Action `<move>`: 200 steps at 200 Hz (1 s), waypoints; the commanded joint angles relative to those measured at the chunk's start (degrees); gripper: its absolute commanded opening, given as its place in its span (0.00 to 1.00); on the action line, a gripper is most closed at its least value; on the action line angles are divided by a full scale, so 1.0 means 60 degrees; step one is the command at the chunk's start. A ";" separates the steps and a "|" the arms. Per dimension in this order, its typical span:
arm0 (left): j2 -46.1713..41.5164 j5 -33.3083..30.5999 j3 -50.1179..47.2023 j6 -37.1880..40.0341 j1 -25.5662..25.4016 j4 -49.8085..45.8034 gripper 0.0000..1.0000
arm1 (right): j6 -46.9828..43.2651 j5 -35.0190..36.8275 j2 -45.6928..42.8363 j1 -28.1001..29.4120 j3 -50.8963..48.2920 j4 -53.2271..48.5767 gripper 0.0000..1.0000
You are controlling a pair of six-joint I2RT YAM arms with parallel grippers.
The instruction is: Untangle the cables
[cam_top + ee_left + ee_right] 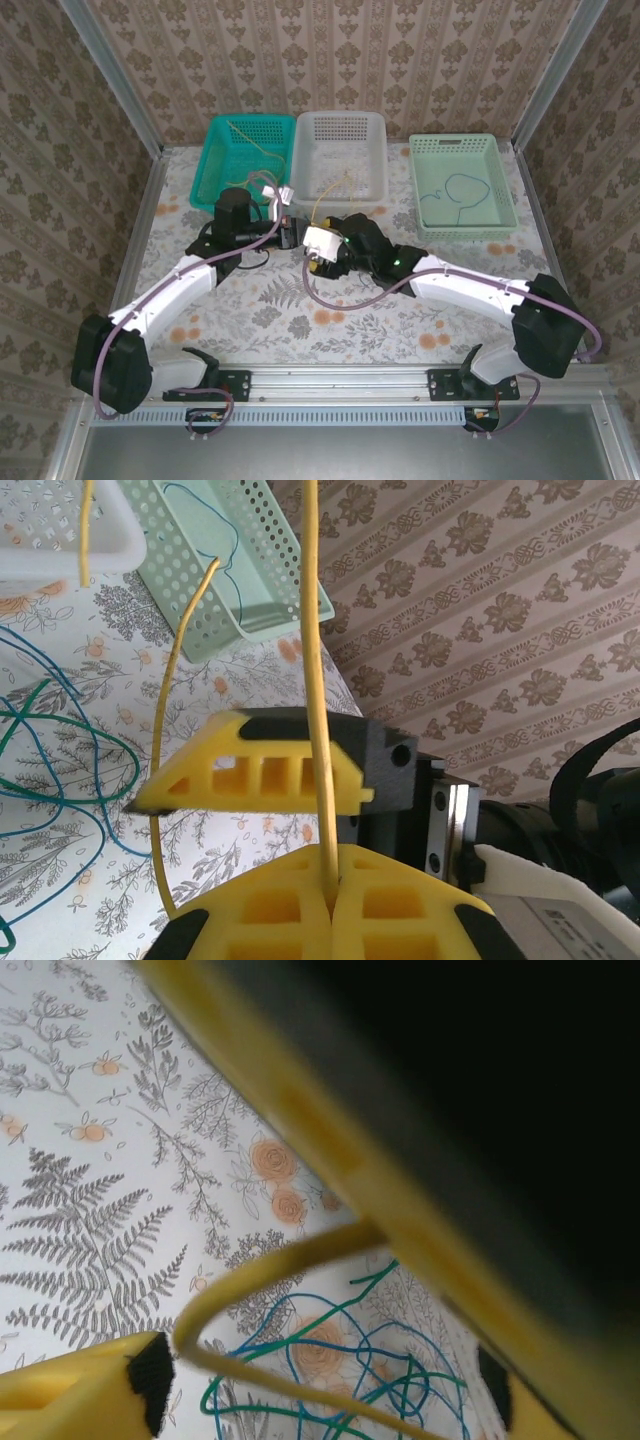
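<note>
Above the flowery table (300, 320), the yellow cable (318, 680) is pinched in the left gripper (333, 900), with the right gripper (322, 1380) spread wide. Blue and green cables (370, 1360) could be dragged by hard pulling.

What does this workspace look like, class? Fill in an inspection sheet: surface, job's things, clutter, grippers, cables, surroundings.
Surface: floral tablecloth, flat.
Job's things: yellow cable runs from the left gripper toward the baskets; green cable and blue cable tangled on the cloth; dark blue cable in the pale green basket.
Clutter: teal basket, white basket beside it.
Grippers: left gripper shut on yellow cable; right gripper open around its loop.
Cables: purple-grey arm cables along both arms.
Surroundings: wallpapered walls, metal frame.
</note>
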 commanded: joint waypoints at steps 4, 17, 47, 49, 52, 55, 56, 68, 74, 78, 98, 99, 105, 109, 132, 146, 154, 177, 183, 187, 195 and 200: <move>0.0010 0.0185 0.0267 -0.0199 -0.0057 0.0490 0.05 | 0.0143 0.0018 0.0214 0.0047 0.0413 0.0396 0.71; -0.0061 0.0128 0.0210 -0.0133 -0.0046 0.0513 0.05 | 0.0334 -0.0124 0.0240 0.0058 0.0479 0.0217 0.59; -0.0399 -0.0303 0.0295 0.0470 0.0045 0.0215 0.04 | 0.1283 -0.0806 0.0203 0.0028 0.0636 -0.0619 0.30; -0.0422 -0.0367 0.0336 0.0556 0.0057 0.0142 0.04 | 0.1376 -0.0951 0.0192 0.0023 0.0663 -0.0700 0.28; -0.0464 -0.0473 0.0386 0.0684 0.0060 -0.0009 0.04 | 0.1565 -0.1130 0.0187 0.0017 0.0727 -0.0844 0.27; -0.0497 -0.0567 0.0441 0.0793 0.0061 -0.0139 0.04 | 0.1768 -0.1382 0.0172 -0.0006 0.0777 -0.0979 0.25; -0.0507 -0.0600 0.0457 0.0855 0.0061 -0.0186 0.04 | 0.1825 -0.1447 0.0175 -0.0005 0.0793 -0.1019 0.24; -0.0573 -0.0860 0.0639 0.1320 0.0058 -0.0488 0.04 | 0.2650 -0.2407 0.0207 -0.0037 0.1034 -0.1423 0.20; -0.0590 -0.0945 0.0710 0.1501 0.0072 -0.0501 0.04 | 0.3054 -0.2895 0.0232 -0.0046 0.1148 -0.1579 0.19; -0.0591 -0.0979 0.0757 0.1620 0.0071 -0.0506 0.04 | 0.3363 -0.3184 0.0270 -0.0058 0.1225 -0.1665 0.17; -0.0689 -0.1463 0.1097 0.2405 0.0059 -0.0958 0.04 | 0.5063 -0.4199 0.0519 -0.0087 0.1615 -0.2029 0.00; -0.0691 -0.1509 0.1107 0.2452 0.0052 -0.0977 0.04 | 0.5157 -0.4232 0.0531 -0.0089 0.1637 -0.2042 0.00; -0.0748 -0.1803 0.1208 0.2776 0.0049 -0.1230 0.04 | 0.5723 -0.4496 0.0596 -0.0141 0.1683 -0.2036 0.00; -0.0800 -0.2045 0.1244 0.2975 0.0046 -0.1341 0.04 | 0.6128 -0.4711 0.0615 -0.0198 0.1692 -0.1982 0.00; -0.1149 -0.3462 0.1228 0.4031 -0.0025 -0.1624 0.04 | 0.8833 -0.6090 0.0892 -0.0562 0.1688 -0.1416 0.00; -0.1249 -0.4079 0.1100 0.4515 -0.0120 -0.1445 0.04 | 1.0391 -0.6643 0.0969 -0.0665 0.1413 -0.0385 0.00; -0.1267 -0.4326 0.1013 0.4666 -0.0176 -0.1266 0.04 | 1.1196 -0.6682 0.0980 -0.0680 0.1240 0.0347 0.00; -0.1292 -0.5178 0.0745 0.5151 -0.0542 -0.0711 0.04 | 1.3336 -0.6540 0.1237 -0.0759 0.1042 0.1966 0.00; -0.1334 -0.5538 0.0665 0.5357 -0.0703 -0.0616 0.04 | 1.3948 -0.6442 0.1345 -0.0786 0.0995 0.2275 0.00; -0.1358 -0.5815 0.0613 0.5500 -0.0818 -0.0543 0.04 | 1.4330 -0.6387 0.1418 -0.0805 0.0988 0.2458 0.00; -0.1407 -0.6193 0.0488 0.5778 -0.1005 -0.0335 0.04 | 1.5050 -0.6396 0.1592 -0.0863 0.0950 0.2856 0.00; -0.1438 -0.6394 0.0409 0.5905 -0.1102 -0.0202 0.04 | 1.5462 -0.6464 0.1698 -0.0904 0.0893 0.3141 0.00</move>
